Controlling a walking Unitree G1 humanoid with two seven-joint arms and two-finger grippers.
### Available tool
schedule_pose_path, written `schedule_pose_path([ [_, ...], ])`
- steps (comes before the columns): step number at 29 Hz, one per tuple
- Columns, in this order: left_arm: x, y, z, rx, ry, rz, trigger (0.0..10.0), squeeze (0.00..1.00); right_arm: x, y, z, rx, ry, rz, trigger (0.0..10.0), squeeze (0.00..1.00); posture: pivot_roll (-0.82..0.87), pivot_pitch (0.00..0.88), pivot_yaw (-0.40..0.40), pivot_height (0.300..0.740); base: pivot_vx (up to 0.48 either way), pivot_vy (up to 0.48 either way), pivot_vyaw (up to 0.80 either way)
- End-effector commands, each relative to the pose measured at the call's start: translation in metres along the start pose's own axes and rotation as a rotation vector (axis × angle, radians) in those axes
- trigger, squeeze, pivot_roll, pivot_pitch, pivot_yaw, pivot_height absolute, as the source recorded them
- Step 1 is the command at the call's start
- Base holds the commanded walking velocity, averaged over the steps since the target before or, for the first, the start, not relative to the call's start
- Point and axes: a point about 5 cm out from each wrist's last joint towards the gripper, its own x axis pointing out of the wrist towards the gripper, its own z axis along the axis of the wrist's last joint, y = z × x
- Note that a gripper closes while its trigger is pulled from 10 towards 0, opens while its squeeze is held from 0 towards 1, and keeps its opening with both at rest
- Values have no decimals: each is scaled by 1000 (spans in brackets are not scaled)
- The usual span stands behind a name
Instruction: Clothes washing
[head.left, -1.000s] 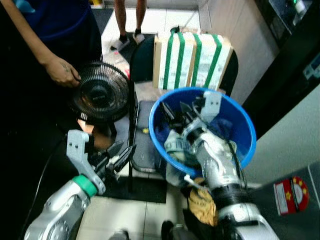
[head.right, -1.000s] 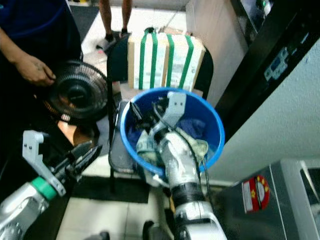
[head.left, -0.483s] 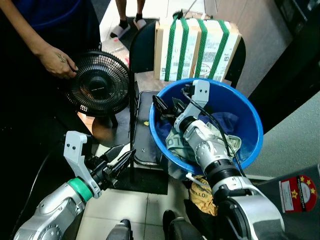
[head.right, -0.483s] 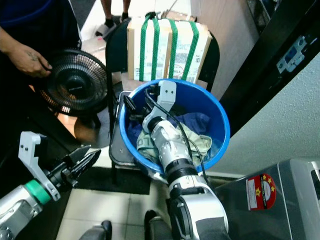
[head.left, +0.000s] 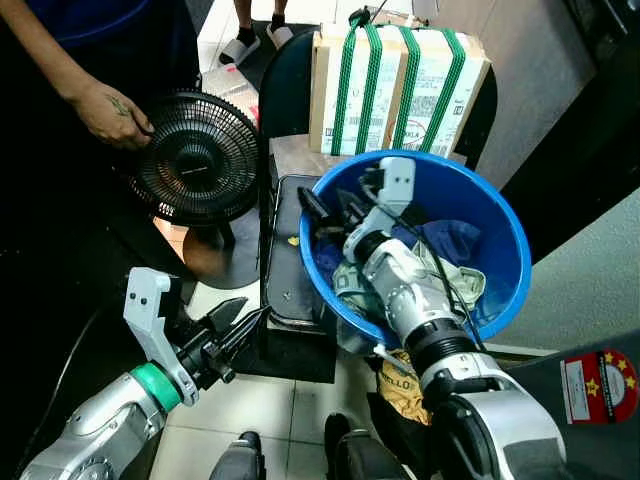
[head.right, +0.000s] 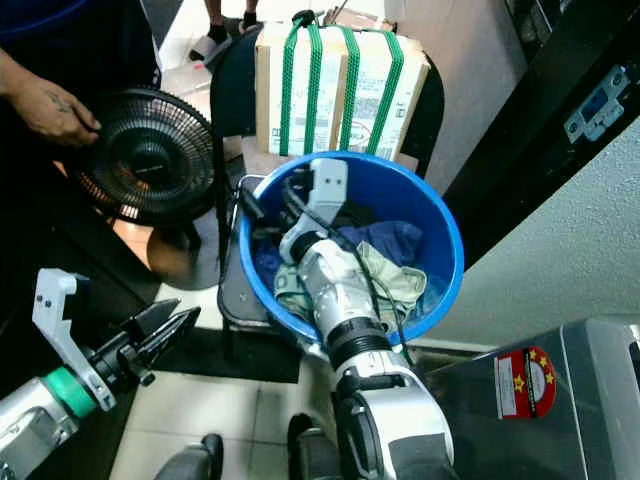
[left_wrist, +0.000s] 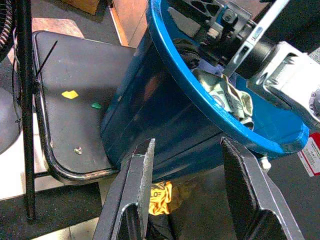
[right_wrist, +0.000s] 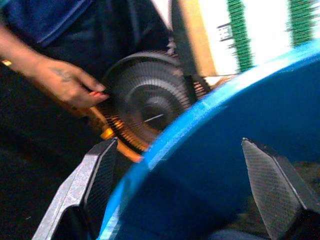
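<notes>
The right claw (head.left: 330, 212) reaches down into the blue plastic tub (head.left: 500, 225), its two black fingers spread wide apart and gripping nothing; in the right wrist view one finger (right_wrist: 95, 172) sits outside the tub's rim line and the other over the dark interior. Just behind and beneath that claw, the laundry lies heaped in the tub: a pale green garment (head.left: 455, 285) printed with markings too small to read, and beyond it a dark blue cloth (head.left: 445, 238). The tub stands on a black seat (left_wrist: 75, 110), with a yellow scrap and a green speck on the bare part of the pad. The left claw (head.left: 232, 335) hangs low, well to the side of the tub and apart from it, fingers parted and empty; through its wrist view the tub's outer wall lies straight ahead, and a yellow cloth (left_wrist: 162, 192) with dark lettering lies on the floor below. That lettering shows "ELLO". Beyond the right claw stands a cardboard box (head.left: 400, 85) bound with green straps, its printing illegible. To the far side of the left claw, a person's hand (head.left: 110, 112) rests on the rim of a black table fan (head.left: 200, 160). Near the right arm's elbow, a red round sticker (head.left: 598, 385) carries yellow stars.
</notes>
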Motion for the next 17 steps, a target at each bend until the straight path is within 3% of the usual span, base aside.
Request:
schedule_pose_path([
  [1, -4, -2, -1, -7, 19, -10, 10000, 0, -10, -10, -14, 24, 27, -31, 10000, 0, 131, 335, 54, 740, 0, 0, 0],
  [6, -3, -3, -1, -10, 27, -23, 10000, 0, -24, -27, -17, 14, 44, -67, 10000, 0, 129, 332, 59, 740, 0, 0, 0],
  [17, -1, -1, 0, -11, 40, -35, 10000, 0, -49, -37, -38, 72, 87, -95, 10000, 0, 131, 327, 69, 740, 0, 0, 0],
])
